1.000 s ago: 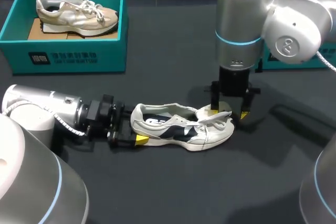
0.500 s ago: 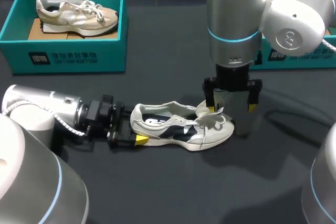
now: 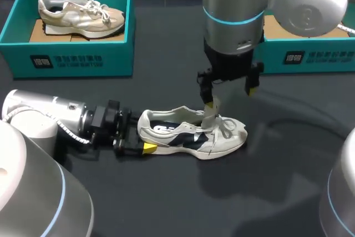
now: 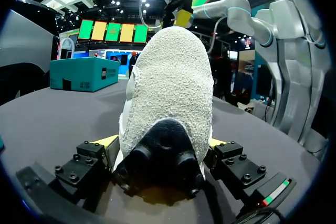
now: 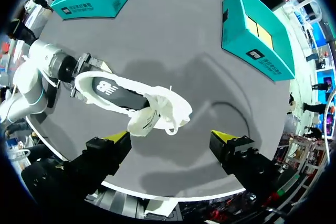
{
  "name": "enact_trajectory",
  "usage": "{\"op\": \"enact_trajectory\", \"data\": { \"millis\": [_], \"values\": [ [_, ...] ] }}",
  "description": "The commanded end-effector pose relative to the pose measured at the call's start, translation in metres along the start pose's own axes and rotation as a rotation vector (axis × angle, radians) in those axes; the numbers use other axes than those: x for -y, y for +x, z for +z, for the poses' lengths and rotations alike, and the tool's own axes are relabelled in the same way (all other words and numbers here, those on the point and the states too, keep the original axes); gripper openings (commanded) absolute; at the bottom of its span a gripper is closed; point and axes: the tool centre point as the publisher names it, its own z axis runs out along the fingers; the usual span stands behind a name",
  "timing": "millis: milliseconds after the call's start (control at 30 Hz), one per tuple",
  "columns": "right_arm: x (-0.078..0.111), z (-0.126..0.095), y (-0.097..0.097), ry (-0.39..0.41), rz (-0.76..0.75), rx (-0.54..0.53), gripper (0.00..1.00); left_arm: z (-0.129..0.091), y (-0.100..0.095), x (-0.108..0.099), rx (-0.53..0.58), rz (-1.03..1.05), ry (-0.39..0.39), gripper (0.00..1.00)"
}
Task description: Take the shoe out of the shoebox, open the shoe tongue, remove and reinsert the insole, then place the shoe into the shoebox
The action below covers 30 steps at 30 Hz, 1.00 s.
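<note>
- Left pincer [image 4: 159, 143] clamps the heel of the shoe [image 3: 191, 134]; right pincer [image 5: 172, 138] hangs released above the tongue [image 3: 209, 116].
- Tongue-opening step, I judge; next, grip the insole inside.

The centre of the frame is filled by the heel of a white rough-textured shoe [image 4: 170, 87], seen from behind, with a black padded patch low on the heel. The left tool [image 4: 160, 142] clamps that heel: its black bolted finger blocks press in from both sides, with a yellow tip showing against each flank. The shoe lies on the dark grey tabletop [image 4: 47, 114], pointing away from the tool. Above its far end hangs the right arm's dark tool [image 4: 177, 3], with one yellow tip visible. A teal cardboard box [image 4: 84, 74] stands on the tabletop well off to one side of the shoe
</note>
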Motion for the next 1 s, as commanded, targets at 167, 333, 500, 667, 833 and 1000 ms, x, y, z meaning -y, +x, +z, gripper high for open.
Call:
{"op": "enact_trajectory", "data": {
  "millis": [167,333,500,667,833,1000],
  "values": [
    [-0.041,-0.026,0.064,0.013,-0.315,0.012,0.52,0.000,0.000,-0.002,0.000,0.000,0.001,0.00],
    [-0.042,-0.027,0.096,0.011,-0.568,0.001,0.14,0.000,0.000,-0.002,0.000,0.000,0.001,0.00],
    [-0.035,-0.019,0.115,-0.004,-0.838,-0.101,0.00,0.000,0.000,-0.002,0.000,0.000,0.001,0.00],
    [-0.028,-0.011,0.121,0.023,-1.017,-0.120,0.00,0.000,0.000,-0.002,0.000,0.000,0.001,0.00],
    [-0.028,-0.011,0.121,0.023,-1.017,-0.120,0.00,0.000,0.000,-0.002,0.000,0.000,0.001,0.00],
    [-0.029,-0.007,0.122,0.013,-1.040,-0.112,0.00,0.000,0.000,-0.002,0.000,0.000,0.001,0.00]
  ]
}}
